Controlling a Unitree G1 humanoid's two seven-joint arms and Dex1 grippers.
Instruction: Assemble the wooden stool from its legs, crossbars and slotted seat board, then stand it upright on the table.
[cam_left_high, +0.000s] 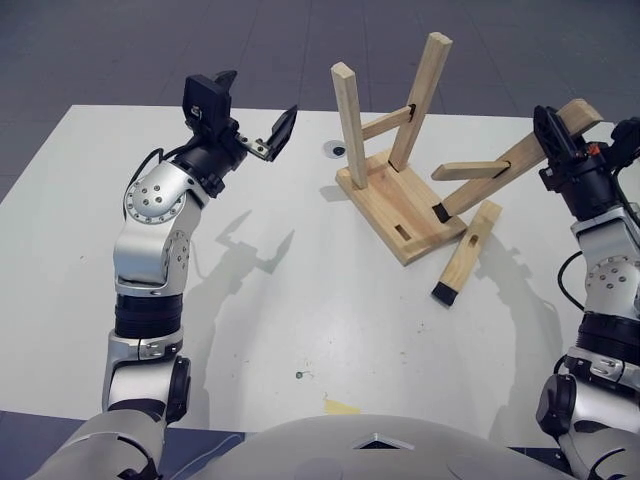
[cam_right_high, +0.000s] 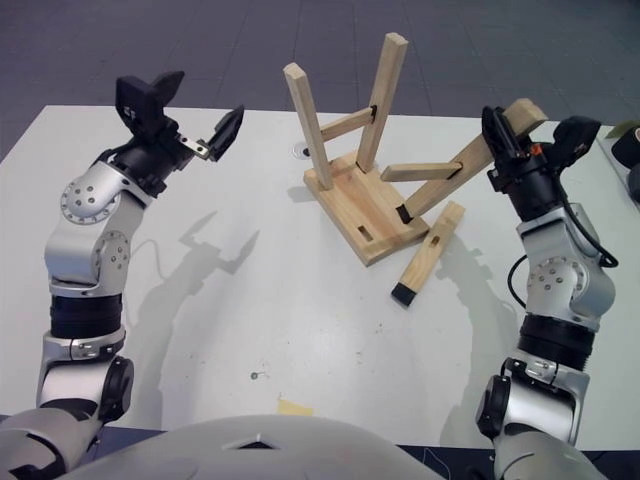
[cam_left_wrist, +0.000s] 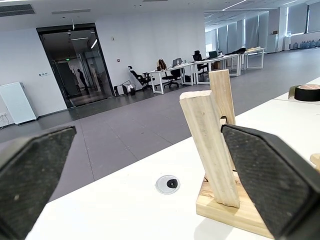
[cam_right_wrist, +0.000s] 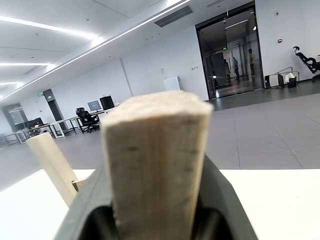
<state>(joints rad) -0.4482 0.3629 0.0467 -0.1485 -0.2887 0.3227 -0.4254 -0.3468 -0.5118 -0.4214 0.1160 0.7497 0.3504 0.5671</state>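
**Stool Assembly: Third Leg at the Seat Board**

The pale wooden slotted seat board (cam_left_high: 392, 212) lay flat on the white tabletop (cam_left_high: 250, 300), underside up. Two square-section pale wooden legs (cam_left_high: 349, 125) stood upright in it, joined by a short wooden crossbar (cam_left_high: 385, 124). A third wooden leg (cam_left_high: 500, 165) leaned at a steep tilt. Its dark-tipped lower end met the board near one corner, and a second crossbar (cam_left_high: 470, 171) projected from its side towards the standing pair without reaching them. Whether that lower end was seated in its slot could not be determined. A fourth loose leg with a black end (cam_left_high: 468, 250) lay on the tabletop just beside the board.

The right gripper (cam_left_high: 553, 138) was clamped on the upper end of the tilted leg. The left gripper (cam_left_high: 258, 100) was raised above the tabletop, well apart from the stool, with its jaws wide and nothing between them.

Handling assessment:
- The parts appeared light, rigid and unlikely to flex. The smooth faces could slip under a light grip.
- The joints appeared to be push-fit. Side load on one leg would probably rock the board or loosen the standing pair.
- Grasp each leg across two flat faces, away from the slots and the crossbar.
- Steady the board or a standing leg with the free gripper while the tilted leg is brought upright.
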